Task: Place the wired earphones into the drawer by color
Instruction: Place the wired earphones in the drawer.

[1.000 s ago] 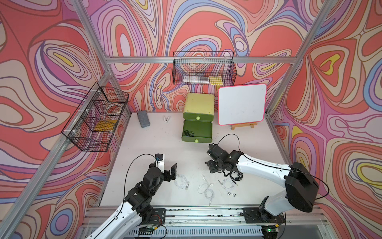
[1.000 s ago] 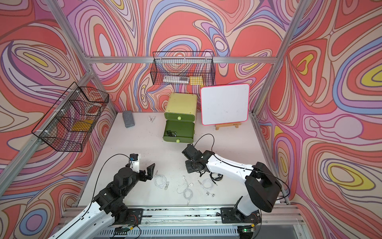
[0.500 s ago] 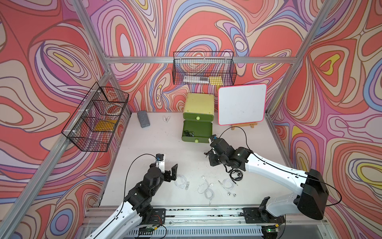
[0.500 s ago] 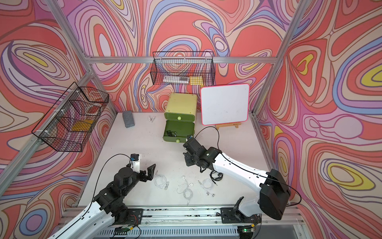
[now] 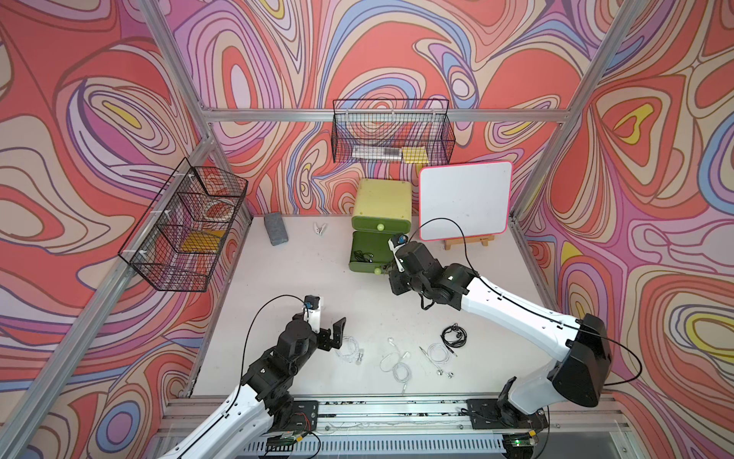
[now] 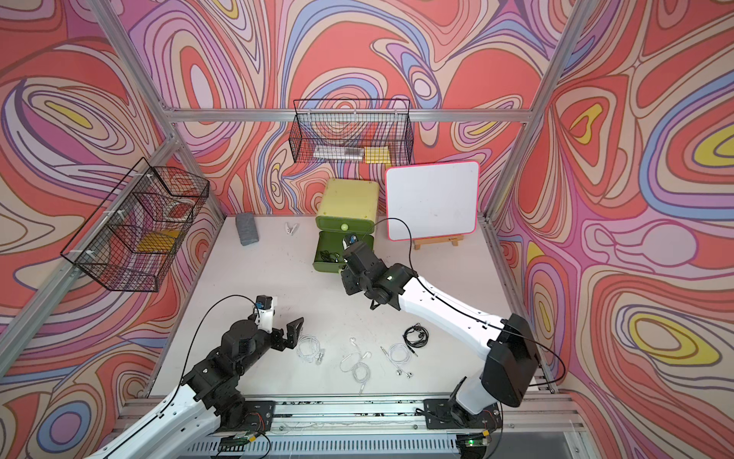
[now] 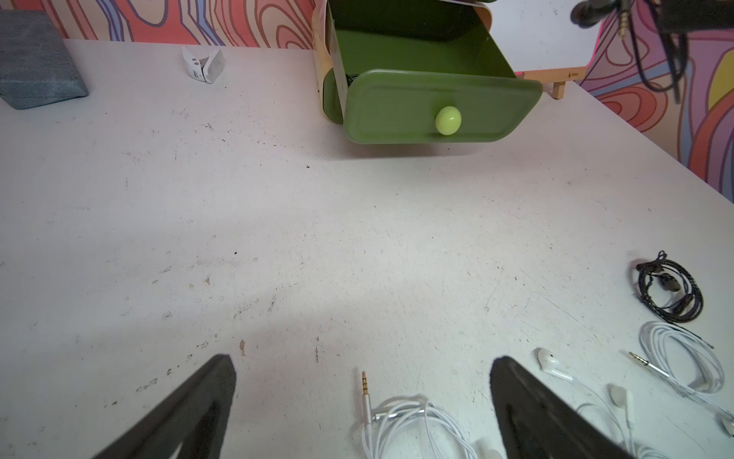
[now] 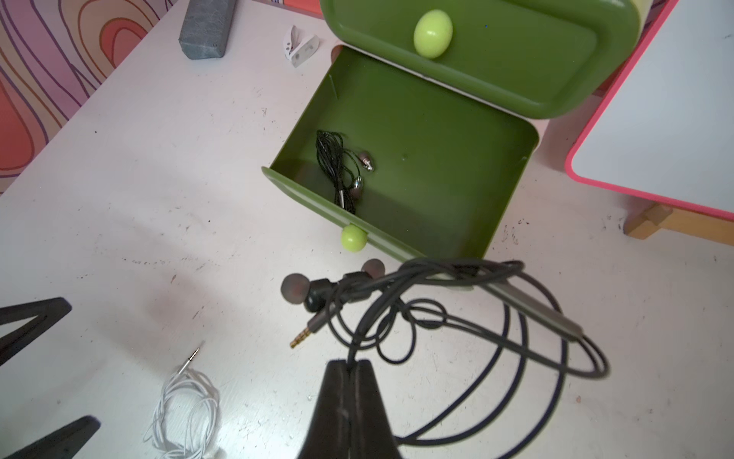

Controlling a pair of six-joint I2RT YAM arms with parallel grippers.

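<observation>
The right hand (image 8: 351, 363) is closed tight on one loop of a dark grey coiled wired earphone set (image 8: 296, 289). The rest of the cable, w/ two earbuds, a gold jack plug and a grey remote, hangs free from the fingers. This set is in the air just in front of the pulled-out dark-green drawer (image 8: 429, 171), not inside it; in the right wrist view its coil overlaps the drawer's front corner. The drawer belongs to a small pale yellow-green cabinet (image 5: 383, 198), which stands at the back edge of the white worktop (image 5: 302, 286), approx. at the middle. The drawer above, w/ a round light-green knob (image 8: 433, 33), is shut. Inside the open one lies already a black braided earphone set (image 8: 337, 167), nr. its front wall, toward the left side.

The left hand (image 7: 363, 361) is wide open & holds nothing. It hovers nr. the front edge, left of the middle, fingers pointing toward the cabinet. A white coiled earphone set (image 5: 351, 349) lies on the worktop just by it; in the left wrist view the jack plug is btw. the two fingers. A second white set (image 5: 397, 363) and a third white set (image 5: 439, 353) lie further right along the front edge. A second black braided set (image 5: 454, 336) lies just behind the third one.

Other things: a grey oblong block (image 5: 275, 233) nr. the back left corner, a small white clip (image 5: 320, 228) btw. block and cabinet, and a white board (image 5: 464, 200) w/ pink rim on a wooden easel (image 5: 468, 241), right of the cabinet at the back edge.
</observation>
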